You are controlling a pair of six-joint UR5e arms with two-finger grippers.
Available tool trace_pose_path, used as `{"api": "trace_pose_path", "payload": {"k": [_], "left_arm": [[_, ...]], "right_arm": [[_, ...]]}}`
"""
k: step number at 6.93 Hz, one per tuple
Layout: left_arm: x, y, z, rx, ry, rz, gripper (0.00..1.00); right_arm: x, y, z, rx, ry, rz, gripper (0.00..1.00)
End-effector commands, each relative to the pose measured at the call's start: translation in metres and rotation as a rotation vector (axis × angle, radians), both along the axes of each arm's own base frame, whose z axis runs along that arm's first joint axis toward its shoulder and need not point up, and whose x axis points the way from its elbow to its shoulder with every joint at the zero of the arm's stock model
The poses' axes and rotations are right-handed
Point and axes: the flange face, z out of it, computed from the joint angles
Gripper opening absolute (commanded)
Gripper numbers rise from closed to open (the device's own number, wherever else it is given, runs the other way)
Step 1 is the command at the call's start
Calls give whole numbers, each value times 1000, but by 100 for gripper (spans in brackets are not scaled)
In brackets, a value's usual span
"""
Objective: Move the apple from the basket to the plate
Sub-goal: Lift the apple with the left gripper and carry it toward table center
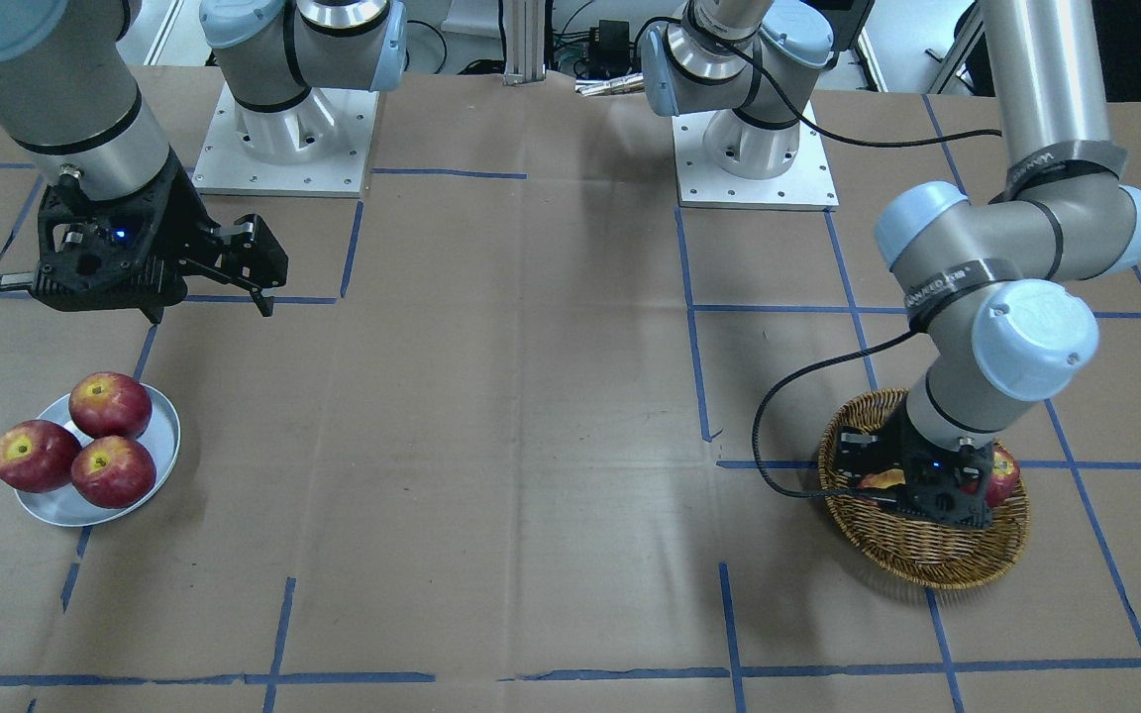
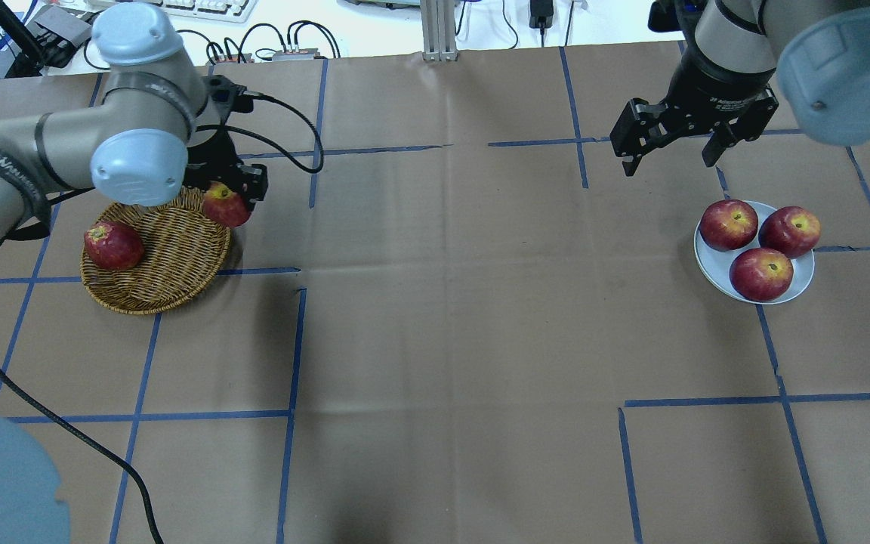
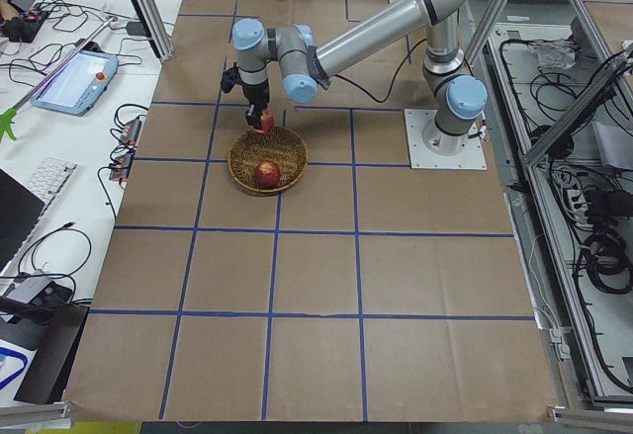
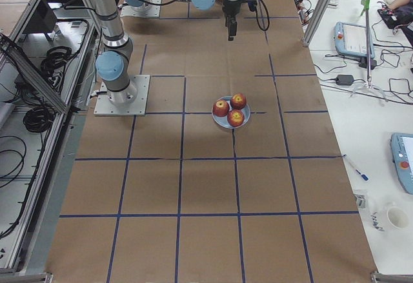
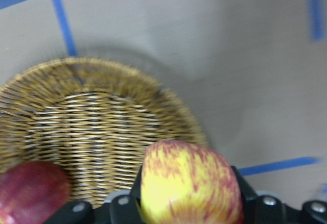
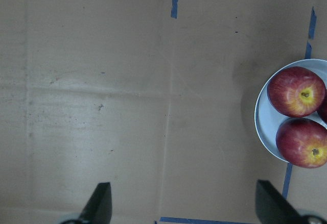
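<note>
Left claw (image 2: 229, 199) holds apple (image 5: 188, 183), stem hidden, above rim of basket (image 2: 154, 296).

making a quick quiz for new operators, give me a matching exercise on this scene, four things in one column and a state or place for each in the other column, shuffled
Things
1. left tool
2. right tool
3. plate
4. lone dark red apple

States or places
A. open, holding nothing
B. lies in the basket
C. shut on the pale apple
D. carries three red apples

Pairs: 1-C, 2-A, 3-D, 4-B
</note>
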Motion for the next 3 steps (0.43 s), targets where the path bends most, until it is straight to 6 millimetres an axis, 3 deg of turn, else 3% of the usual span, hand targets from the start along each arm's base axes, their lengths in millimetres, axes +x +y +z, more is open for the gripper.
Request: {"api": "trace_pose_path", "payload": {"k": [1,2,3], "left_arm": [[-132,31,-28,8,5,67,42],[-185,39,-53,-14,7,65,42],[-225,42,-73,-20,11,49,43]], "right_arm": [[0,0,0,0,0,0,100],[0,0,0,0,0,0,100],[0,0,0,0,0,0,100]]}}
